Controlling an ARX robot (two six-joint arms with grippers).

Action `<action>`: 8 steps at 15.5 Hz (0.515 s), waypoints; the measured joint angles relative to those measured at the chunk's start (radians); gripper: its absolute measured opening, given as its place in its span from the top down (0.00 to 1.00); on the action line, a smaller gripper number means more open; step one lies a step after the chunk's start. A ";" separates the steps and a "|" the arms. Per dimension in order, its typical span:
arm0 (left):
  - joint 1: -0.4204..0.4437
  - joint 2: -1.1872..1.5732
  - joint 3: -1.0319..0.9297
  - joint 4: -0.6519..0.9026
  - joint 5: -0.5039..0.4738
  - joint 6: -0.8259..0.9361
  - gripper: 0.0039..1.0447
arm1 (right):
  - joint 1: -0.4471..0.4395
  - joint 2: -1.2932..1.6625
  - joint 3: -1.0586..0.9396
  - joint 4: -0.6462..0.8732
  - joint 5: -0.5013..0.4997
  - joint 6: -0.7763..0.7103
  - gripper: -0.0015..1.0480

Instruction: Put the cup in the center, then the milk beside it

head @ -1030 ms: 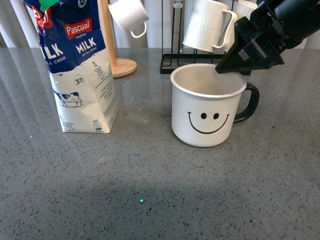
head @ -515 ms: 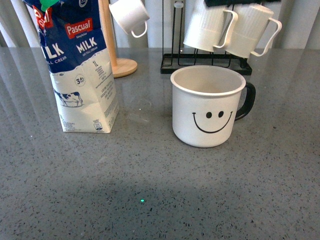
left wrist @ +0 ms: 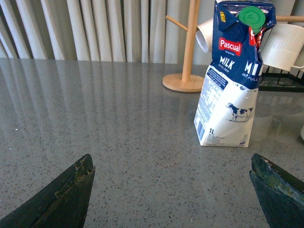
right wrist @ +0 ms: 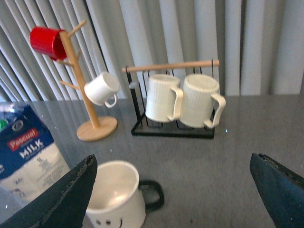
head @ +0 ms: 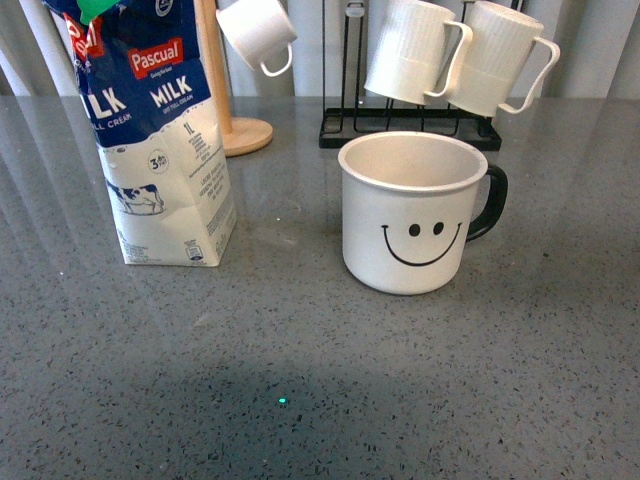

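The cup (head: 410, 215), off-white with a black smiley face and a black handle on its right, stands upright on the grey table, a little right of the middle. It also shows in the right wrist view (right wrist: 116, 194). The milk (head: 155, 130), a blue and white Pascual carton with a green cap, stands upright to the cup's left, apart from it; it also shows in the left wrist view (left wrist: 235, 76) and the right wrist view (right wrist: 28, 152). Neither gripper shows in the front view. My left gripper (left wrist: 173, 190) is open and empty, short of the carton. My right gripper (right wrist: 175, 190) is open and empty, back from the cup and to its right.
A black wire rack (head: 410, 125) with two white ribbed mugs (head: 415, 50) stands behind the cup. A wooden mug tree (head: 235, 120) holds a small white cup (head: 258, 32); a red cup (right wrist: 47, 42) hangs on it too. Curtains hang behind the table.
My right gripper, which was at the cup's rim a second ago, has lifted away out of the front view. The cup stays on the table, shifted slightly.
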 joint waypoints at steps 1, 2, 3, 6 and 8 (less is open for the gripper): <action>0.000 0.000 0.000 0.000 0.000 0.000 0.06 | 0.053 -0.071 -0.087 0.000 0.080 0.009 0.06; 0.000 0.000 0.000 0.000 0.000 0.000 0.06 | 0.120 -0.127 -0.163 -0.003 0.216 -0.008 0.11; 0.000 0.000 0.000 0.000 0.000 0.000 0.06 | 0.145 -0.171 -0.221 0.007 0.322 -0.055 0.22; 0.000 0.000 0.000 0.000 0.001 0.000 0.06 | 0.043 -0.362 -0.377 -0.042 0.344 -0.128 0.57; 0.000 0.000 0.000 0.000 0.000 0.000 0.06 | -0.016 -0.430 -0.408 -0.056 0.276 -0.138 0.80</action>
